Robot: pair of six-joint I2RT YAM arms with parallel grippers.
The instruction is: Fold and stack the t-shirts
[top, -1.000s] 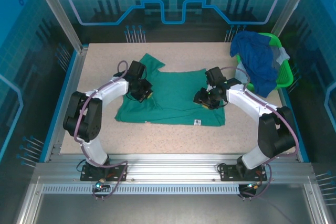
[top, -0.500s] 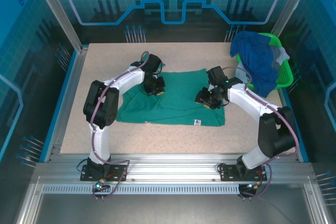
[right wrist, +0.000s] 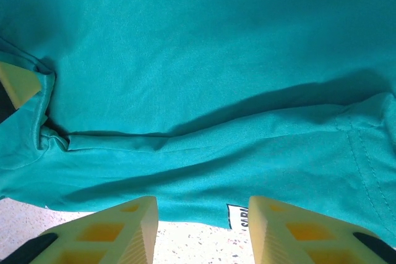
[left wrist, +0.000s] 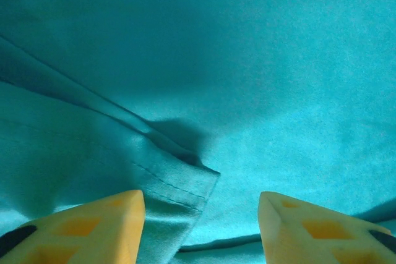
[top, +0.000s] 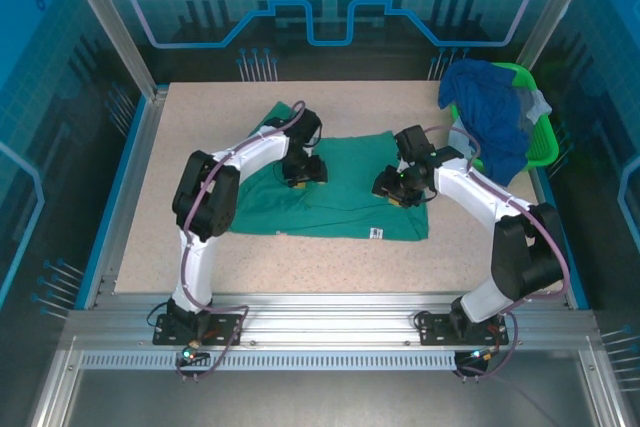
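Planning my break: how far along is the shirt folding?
Done: a hemmed flap lies folded onto the green shirt. In hand: left fingers and right fingers are open over it. Left: finish this fold; blue shirts wait in the basket, nothing stacked.

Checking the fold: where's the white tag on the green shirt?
In the top view, the white tag sits at the near hem of the green shirt, right of centre, by the right hand.
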